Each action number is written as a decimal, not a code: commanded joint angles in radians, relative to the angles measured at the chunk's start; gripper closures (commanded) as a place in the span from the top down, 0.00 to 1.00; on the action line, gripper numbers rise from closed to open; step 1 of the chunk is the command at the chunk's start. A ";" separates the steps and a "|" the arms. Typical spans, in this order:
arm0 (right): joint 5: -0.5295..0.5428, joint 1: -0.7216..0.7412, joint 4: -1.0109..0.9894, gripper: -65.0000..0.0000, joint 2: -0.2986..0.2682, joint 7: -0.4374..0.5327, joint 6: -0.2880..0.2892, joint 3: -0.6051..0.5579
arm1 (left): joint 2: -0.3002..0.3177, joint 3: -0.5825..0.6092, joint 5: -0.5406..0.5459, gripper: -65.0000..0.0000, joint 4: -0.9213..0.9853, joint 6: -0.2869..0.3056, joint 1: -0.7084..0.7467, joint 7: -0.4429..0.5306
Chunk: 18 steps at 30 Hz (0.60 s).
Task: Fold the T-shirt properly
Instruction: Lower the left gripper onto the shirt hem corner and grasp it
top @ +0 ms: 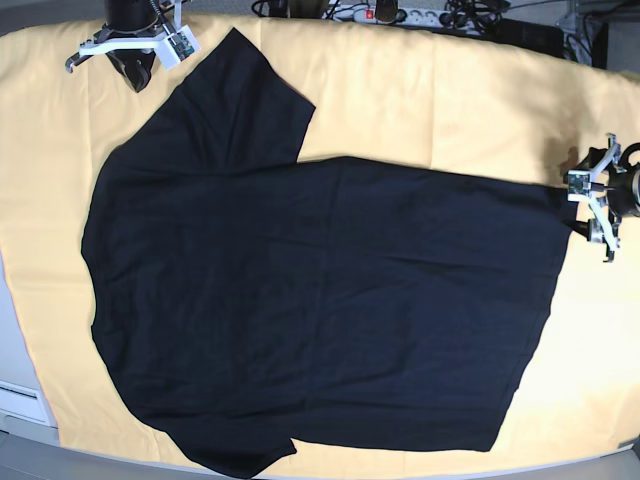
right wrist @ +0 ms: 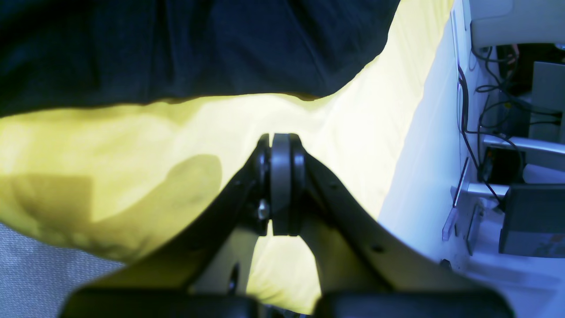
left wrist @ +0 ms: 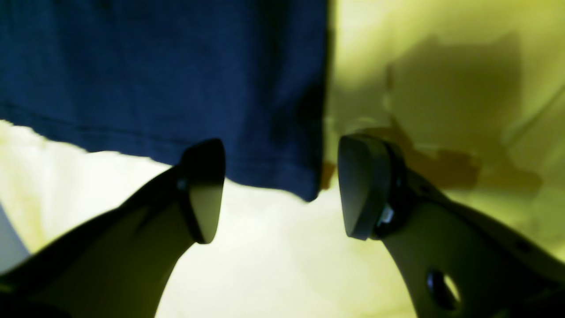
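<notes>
The left gripper (left wrist: pixel 280 187) stands with its jaws spread wide and nothing between them, its fingertips (left wrist: pixel 205 190) hovering just off the hem corner of the T-shirt (left wrist: pixel 163 79); in the left wrist view that corner lies at about 12 o'clock from the gap, with one pad partly over the hem and the other out over the pale yellow cloth (left wrist: pixel 441 66). The right gripper (right wrist: pixel 281 185) has its pads pressed flat together and holds nothing; the sleeve edge lies near at 12 o'clock, apart from it. In the base view the T-shirt (top: pixel 320 310) lies spread flat across the middle of the yellow cloth (top: pixel 450 100), the left gripper (top: pixel 598 215) at its 3 o'clock edge and the right gripper (top: pixel 135 60) at 11 o'clock beside the upper sleeve. The likely fault is a pinch that takes the yellow cloth along with the thin black fabric, dragging both. A closure slightly wide could also miss the corner or catch a single layer, skewing the fold, and with the right jaws shut that side cannot share the lift.
</notes>
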State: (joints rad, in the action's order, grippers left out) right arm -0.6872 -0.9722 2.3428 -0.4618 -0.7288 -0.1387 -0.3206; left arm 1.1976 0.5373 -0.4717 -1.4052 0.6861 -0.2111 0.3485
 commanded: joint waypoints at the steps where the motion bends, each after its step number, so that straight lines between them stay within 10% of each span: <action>1: -0.016 -0.012 0.013 0.00 -0.004 0.009 -0.014 0.000 | 0.022 -0.012 0.004 0.62 0.001 -0.001 -0.014 0.016; 18: -0.015 -0.012 0.013 0.00 -0.004 0.007 -0.014 0.000 | 0.009 -0.012 -0.052 0.62 0.007 -0.098 -0.014 -0.028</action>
State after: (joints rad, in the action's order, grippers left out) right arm -0.6872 -0.9722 2.3428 -0.4622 -0.7292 -0.1387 -0.3206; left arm 1.1797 0.5377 -0.5282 -1.3930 0.5983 -0.2089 0.3172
